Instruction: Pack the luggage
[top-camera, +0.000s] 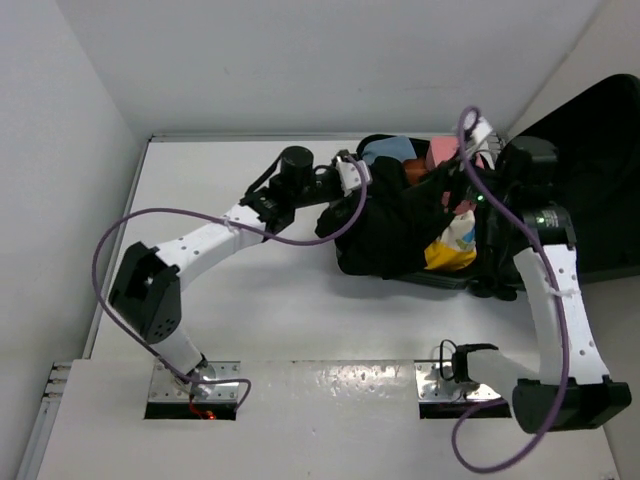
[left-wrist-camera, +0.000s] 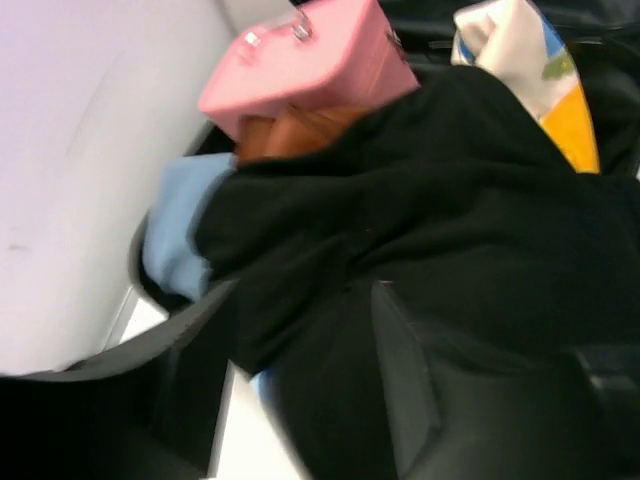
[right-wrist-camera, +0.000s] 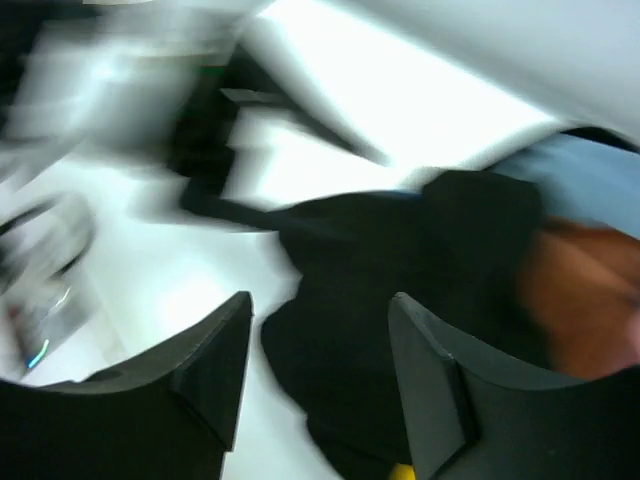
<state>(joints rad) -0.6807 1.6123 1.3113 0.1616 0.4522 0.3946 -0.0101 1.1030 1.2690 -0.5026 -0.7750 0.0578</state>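
The luggage (top-camera: 590, 200) lies open at the back right, its black lid flat on the right. Over its left side is heaped a black garment (top-camera: 385, 230), hanging onto the table. My left gripper (top-camera: 362, 182) is at the garment's top left edge. In the left wrist view the left gripper (left-wrist-camera: 300, 300) is open, the black garment (left-wrist-camera: 420, 220) lies between its fingers, and white table shows beside one finger. My right gripper (top-camera: 452, 195) hovers over the packed things. In the right wrist view, which is blurred, the right gripper (right-wrist-camera: 322, 305) is open above the garment (right-wrist-camera: 400, 290).
A pink case (top-camera: 440, 152) (left-wrist-camera: 310, 60), a blue cloth (top-camera: 385, 150) (left-wrist-camera: 175, 235), a brown item (left-wrist-camera: 300, 130) and a yellow and white printed item (top-camera: 452, 245) (left-wrist-camera: 540, 70) lie in the luggage. White walls stand close at the back and left.
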